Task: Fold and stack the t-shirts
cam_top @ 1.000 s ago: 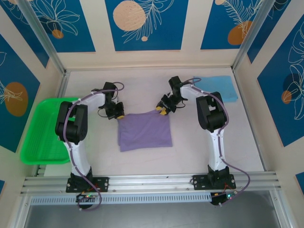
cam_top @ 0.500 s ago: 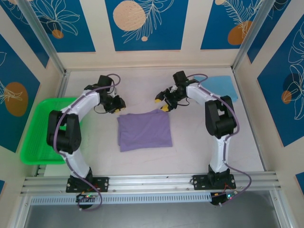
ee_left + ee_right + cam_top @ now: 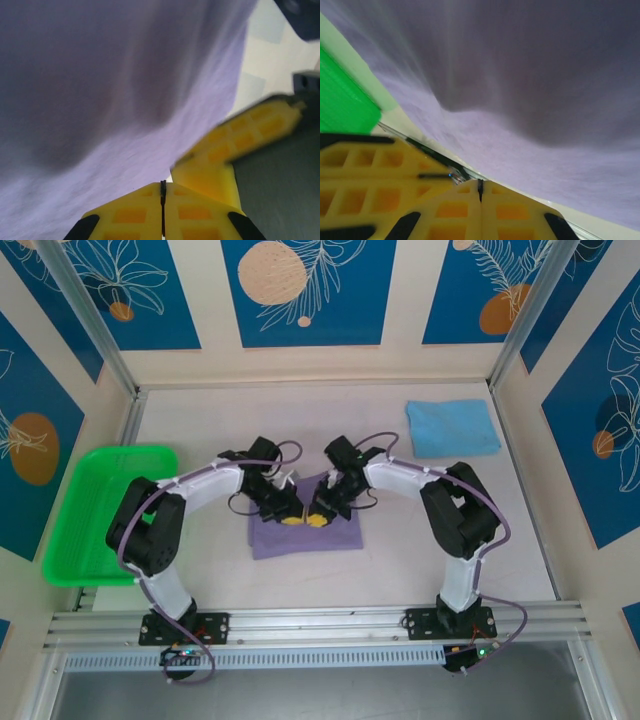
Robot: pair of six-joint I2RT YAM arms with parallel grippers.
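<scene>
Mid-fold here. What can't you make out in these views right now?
- Far edge of the purple shirt: top view, left arm and right arm lie over it.
- Whether left hand or right hand pinches cloth: fingertips meet at wrist views' bottom edge; top view too small.
- Shirt's folds: both wrist views blurred.

The top view is bright, even and sharp with only faint shadows, while both wrist views smear the lavender t-shirt [image 3: 90, 165] out of focus, darkest toward twelve o'clock.
</scene>
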